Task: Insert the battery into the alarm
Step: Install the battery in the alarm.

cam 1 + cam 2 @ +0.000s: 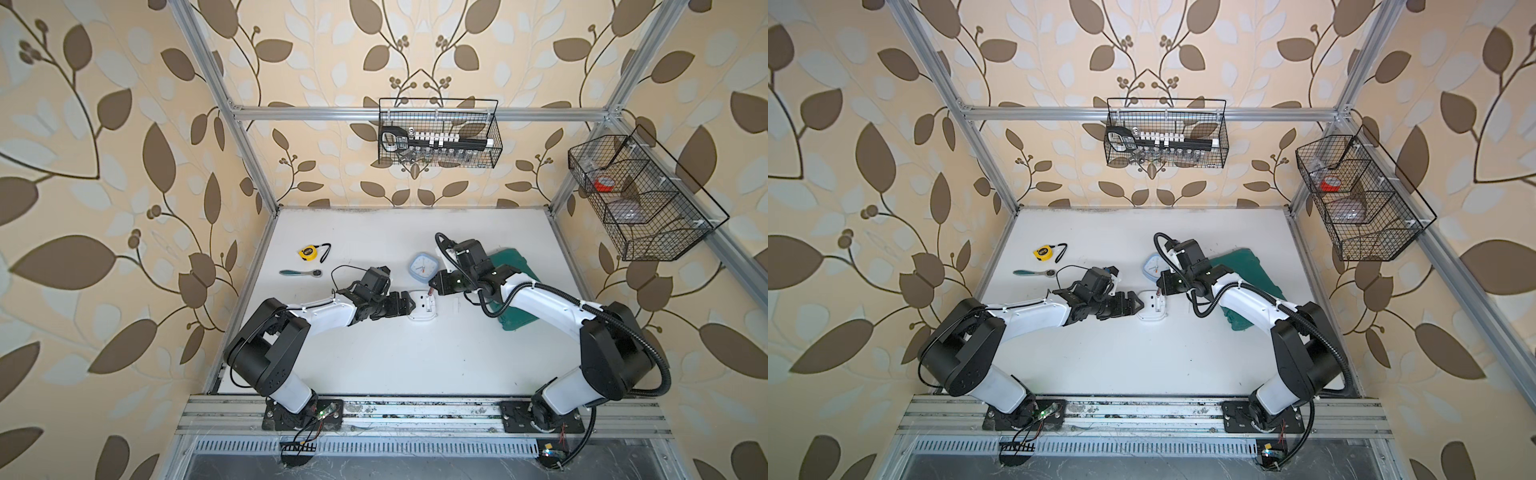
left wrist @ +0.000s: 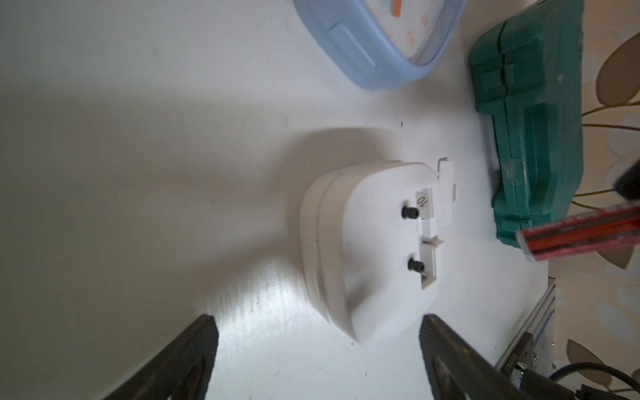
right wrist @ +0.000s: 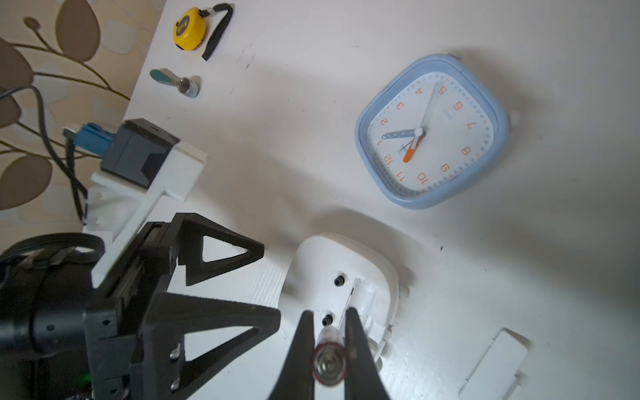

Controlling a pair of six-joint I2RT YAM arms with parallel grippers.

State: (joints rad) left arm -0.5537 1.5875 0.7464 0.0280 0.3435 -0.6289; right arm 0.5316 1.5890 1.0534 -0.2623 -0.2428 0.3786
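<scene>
Right wrist view, lower centre: the battery was clamped in the right gripper in the air above the white alarm, turned face down. At lower left, the left gripper was held apart beside it, presumably for bracing. Beyond, the table was enclosed by leaf-patterned walls.

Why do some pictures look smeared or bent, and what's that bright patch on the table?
Right wrist view: the battery sits so near the lens it blurs. Left wrist view: a glare patch whitens the table beside the alarm, and the battery is a red smear. Both top views: the wide lens splays the frame posts.
</scene>
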